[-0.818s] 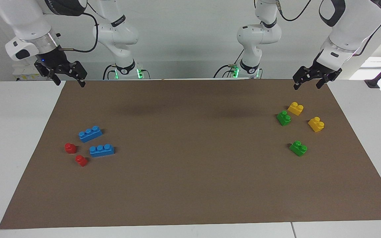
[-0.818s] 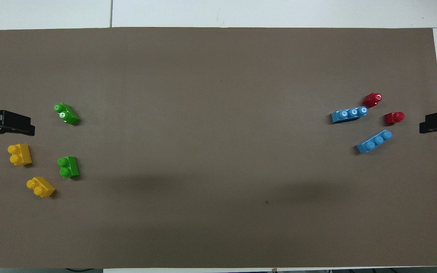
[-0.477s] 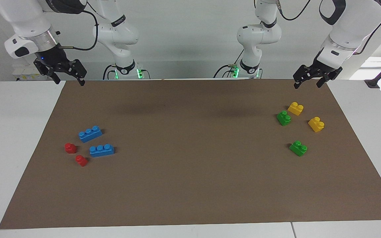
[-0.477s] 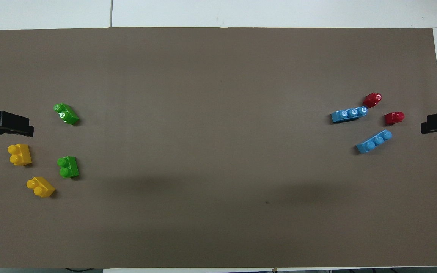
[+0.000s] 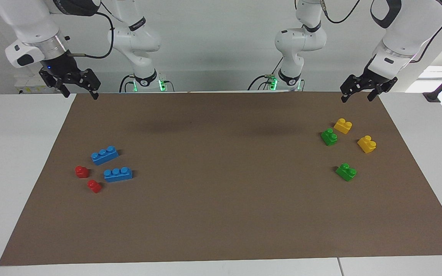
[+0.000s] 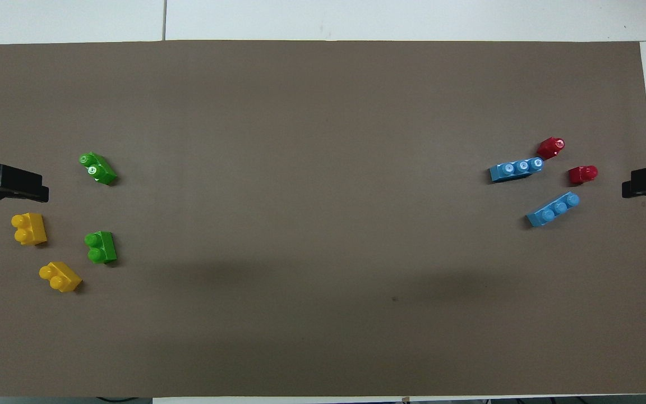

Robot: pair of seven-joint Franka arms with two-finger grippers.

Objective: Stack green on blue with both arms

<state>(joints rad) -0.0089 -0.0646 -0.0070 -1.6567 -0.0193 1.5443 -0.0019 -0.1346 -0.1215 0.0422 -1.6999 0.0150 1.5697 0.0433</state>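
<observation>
About midway between the mat's near and far sides, both grippers hang in the air with nothing in them: the left gripper (image 5: 356, 95) at the left arm's end of the brown mat (image 5: 221, 214), its fingers spread apart, and the right gripper (image 5: 81, 93) at the right arm's end, fingers likewise spread. On the mat at the left arm's end, a yellow two-stud brick (image 5: 342, 125) lies closest to the robots, with one green brick (image 5: 329, 137) just beside it, toward the table's middle. A second yellow brick (image 5: 366, 144) sits a little farther out and closer to the mat's end edge, apart from both. Farther still lies the other green brick (image 5: 346, 171), alone and well clear of the rest. At the right arm's end, well apart from all of these, one blue three-stud brick (image 5: 104, 155) lies angled, and the second blue brick (image 5: 117, 174) lies just farther out, near it but not touching. A red single-stud brick (image 5: 81, 171) sits beside the blue pair toward the mat's end edge, and another red brick (image 5: 94, 186) is farthest from the robots.
</observation>
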